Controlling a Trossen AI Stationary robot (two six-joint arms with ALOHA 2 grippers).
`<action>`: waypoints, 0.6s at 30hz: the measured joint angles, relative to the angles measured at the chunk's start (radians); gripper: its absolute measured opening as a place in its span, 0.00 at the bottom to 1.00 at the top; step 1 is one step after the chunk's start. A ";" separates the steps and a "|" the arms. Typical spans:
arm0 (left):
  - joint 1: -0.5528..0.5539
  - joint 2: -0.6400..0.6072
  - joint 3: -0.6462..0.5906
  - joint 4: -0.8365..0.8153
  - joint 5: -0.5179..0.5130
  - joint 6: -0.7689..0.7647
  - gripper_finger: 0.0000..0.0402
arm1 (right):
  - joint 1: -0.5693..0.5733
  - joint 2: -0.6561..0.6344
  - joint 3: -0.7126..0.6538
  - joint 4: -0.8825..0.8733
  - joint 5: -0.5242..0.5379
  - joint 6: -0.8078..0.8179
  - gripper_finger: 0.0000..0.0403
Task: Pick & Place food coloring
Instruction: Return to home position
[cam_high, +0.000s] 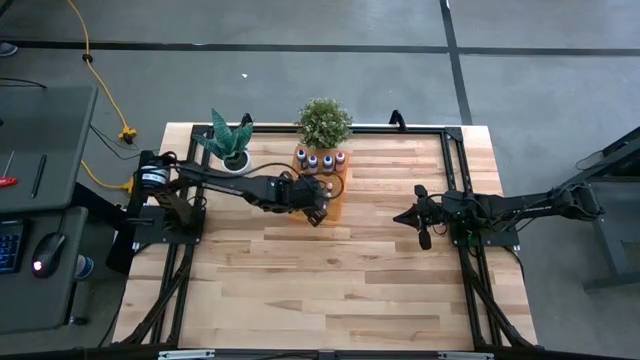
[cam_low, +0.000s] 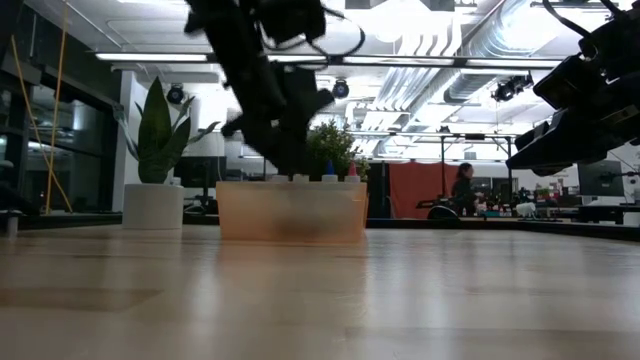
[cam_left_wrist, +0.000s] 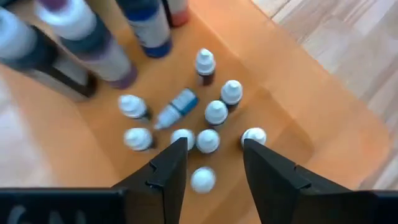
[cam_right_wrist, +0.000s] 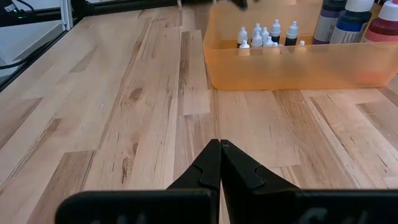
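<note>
Wooden desk (cam_high: 330, 260), orange tray (cam_right_wrist: 280, 71) at its far edge beside two potted plants (cam_high: 323, 122), food coloring (cam_left_wrist: 216, 112) clustered inside near taller bottles (cam_high: 320, 160), left hand (cam_left_wrist: 214, 152) spread above them, right hand (cam_right_wrist: 220, 144) pressed together near right edge

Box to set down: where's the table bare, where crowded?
Bare: the table from both grippers to the edge opposite the plants, and between orange bin and right gripper. Crowded: the plants' edge, where the left gripper hangs over the bin's small bottles.
</note>
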 joint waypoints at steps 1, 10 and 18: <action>0.000 -0.010 0.024 -0.041 -0.006 0.017 0.37 | 0.000 0.000 0.000 0.000 0.000 0.000 0.00; -0.042 -0.068 0.307 -0.203 -0.002 0.175 0.37 | 0.000 -0.001 0.000 0.000 0.000 0.000 0.00; -0.109 -0.173 0.307 -0.212 0.221 0.226 0.37 | 0.000 0.003 0.000 0.002 0.001 0.000 0.00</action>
